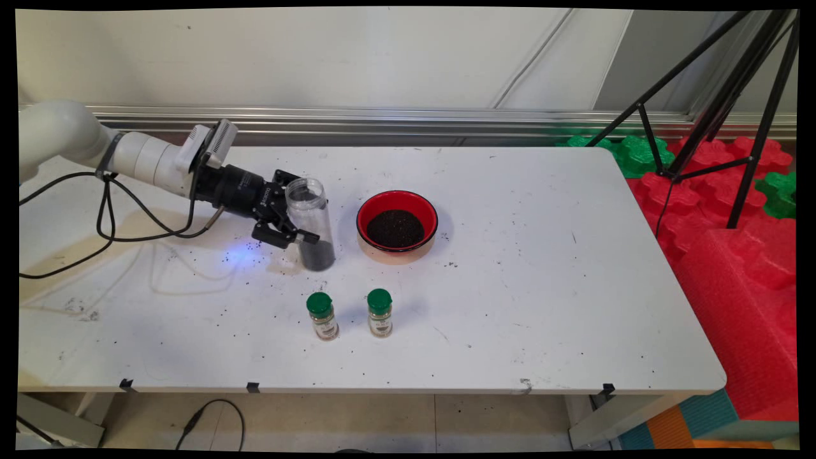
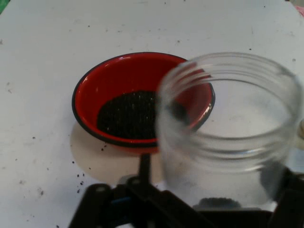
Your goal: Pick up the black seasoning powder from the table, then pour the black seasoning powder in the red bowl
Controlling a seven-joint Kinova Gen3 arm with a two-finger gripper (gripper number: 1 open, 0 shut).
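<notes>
a: here, the black two-finger gripper (image 1: pixel 288 224) reaches in from the left, low over the white table (image 1: pixel 510 287). what does it hold?

b: a clear plastic jar (image 1: pixel 310 223), open at the top, with a dark granular layer at its bottom. the fingers are clamped on the jar's lower half, one finger (image 1: pixel 280 236) crossing its near side in the main view.

a: and how does the jar stand?

b: roughly upright, its mouth leaning slightly toward the arm; whether its base touches the table i cannot tell. in the hand view the jar's threaded rim (image 2: pixel 228 90) fills the right half.

a: what lies next to it?

b: just to its right, a red bowl with a black rim (image 1: pixel 396 223), holding a heap of the same dark grains (image 1: pixel 395 228). nearer the front edge stand two small spice bottles with green caps, the left one (image 1: pixel 322 315) and the right one (image 1: pixel 380 312), side by side and apart from each other. dark specks are scattered over the table.
</notes>
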